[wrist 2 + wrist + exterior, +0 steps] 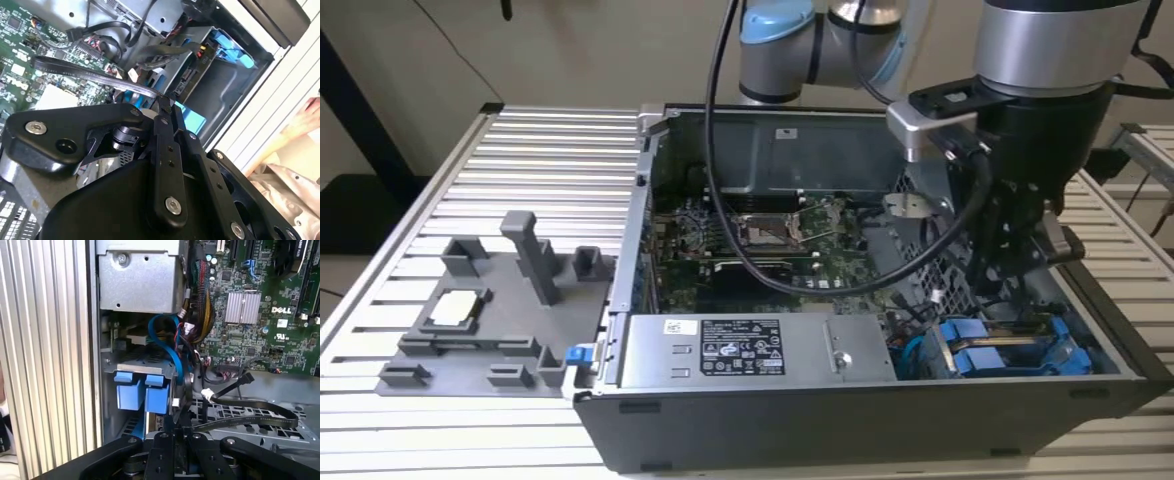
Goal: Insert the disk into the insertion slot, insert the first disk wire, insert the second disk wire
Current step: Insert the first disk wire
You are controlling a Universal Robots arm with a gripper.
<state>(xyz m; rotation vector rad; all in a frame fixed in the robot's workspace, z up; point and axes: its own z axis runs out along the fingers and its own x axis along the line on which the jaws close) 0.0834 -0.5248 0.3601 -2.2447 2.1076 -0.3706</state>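
gripper: black two-finger gripper (1003,285) (165,107) (182,432), low inside the open dark-grey computer case (854,420), fingers pressed together and pinching one end of the wire
wire: flat black ribbon wire (90,75) (260,412), runs from the fingertips out over the cage top toward the green motherboard (747,250) (260,315)
disk: bright blue plastic carrier frame of the disk (1014,355) (132,392) sits in the insertion slot, its two blue end tabs facing out; the drive's metal body is mostly hidden
insertion slot: grey sheet-metal bay with perforated side wall (937,272) (227,82), in the case corner just below the gripper
in the way: blue cable (170,352) and a bundle of thin coloured leads hang between the carrier tabs and the motherboard, next to the fingertips
beside: grey labelled power supply box (747,350), across a cable-filled gap from the cage, on the exterior view's left
arm hose: thick black cable (761,275), draped across the motherboard
outside the case: grey plastic fixture tray (480,310) on the ribbed aluminium table (520,150), well apart from the gripper
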